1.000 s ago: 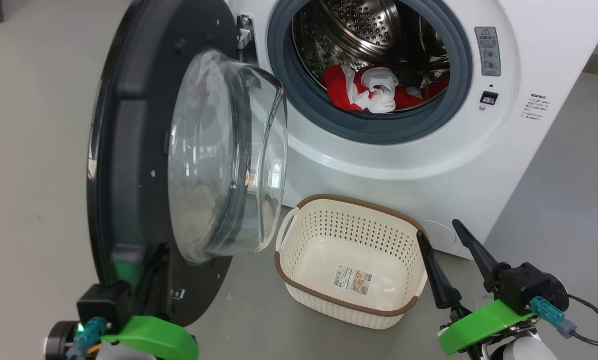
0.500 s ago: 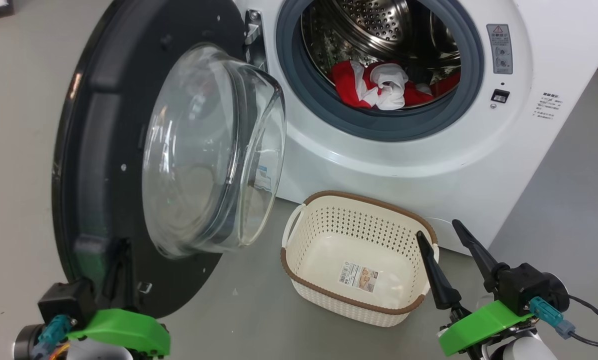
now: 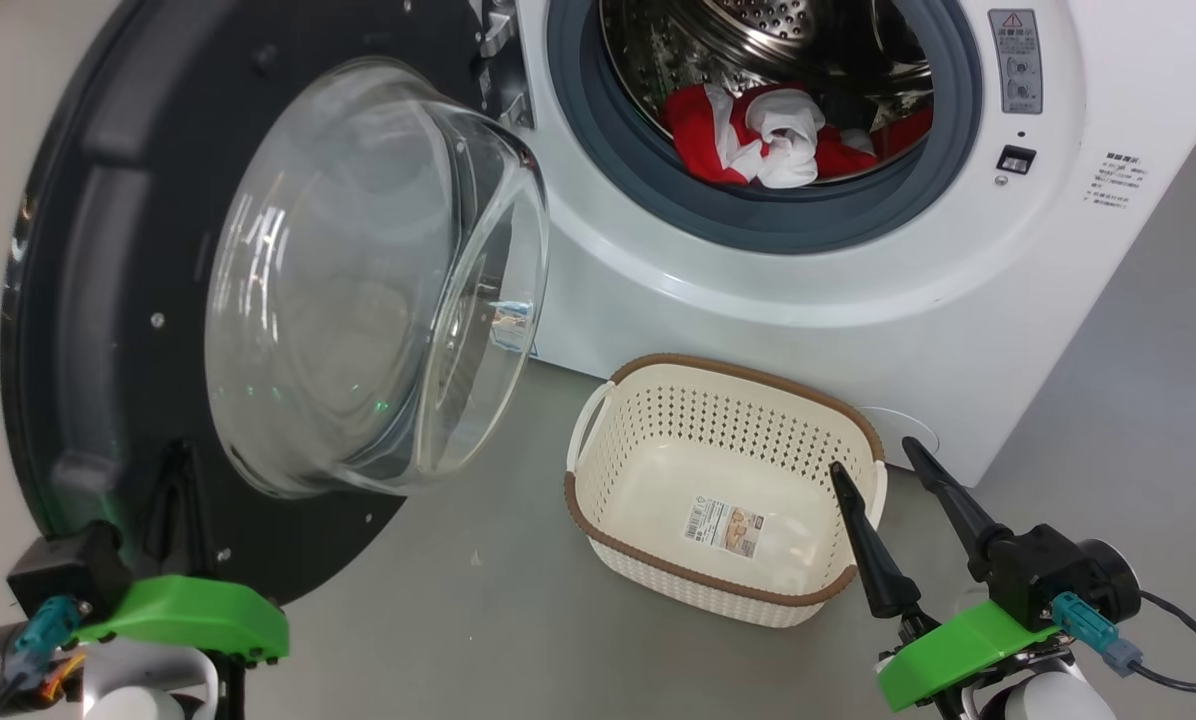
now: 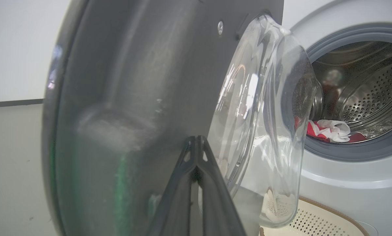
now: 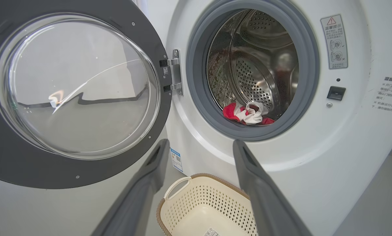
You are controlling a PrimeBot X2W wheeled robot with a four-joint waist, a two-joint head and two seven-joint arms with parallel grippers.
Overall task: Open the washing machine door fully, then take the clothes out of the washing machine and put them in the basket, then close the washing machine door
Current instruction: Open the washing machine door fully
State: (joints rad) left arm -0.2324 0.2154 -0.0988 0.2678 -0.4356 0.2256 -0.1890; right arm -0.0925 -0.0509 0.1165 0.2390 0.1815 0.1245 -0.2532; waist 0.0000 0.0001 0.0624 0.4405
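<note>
Here the left gripper (image 3: 178, 470), fingers shut on nothing, rests against the open round black-rimmed glass door (image 3: 78, 300), lower left. The right gripper (image 3: 873, 460), spread wide and empty, hovers lower right beside the cream perforated plastic basket (image 3: 658, 590). Red-and-white fabric clothes (image 3: 758, 135) lie inside the white boxy washing machine (image 3: 758, 300), top centre.

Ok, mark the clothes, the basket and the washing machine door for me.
the clothes (image 3: 783, 140), head view, on the white bunch amid the red fabric.
the basket (image 3: 738, 420), head view, on the inside of its perforated far wall.
the washing machine door (image 3: 358, 280), head view, on its bulging glass window.
</note>
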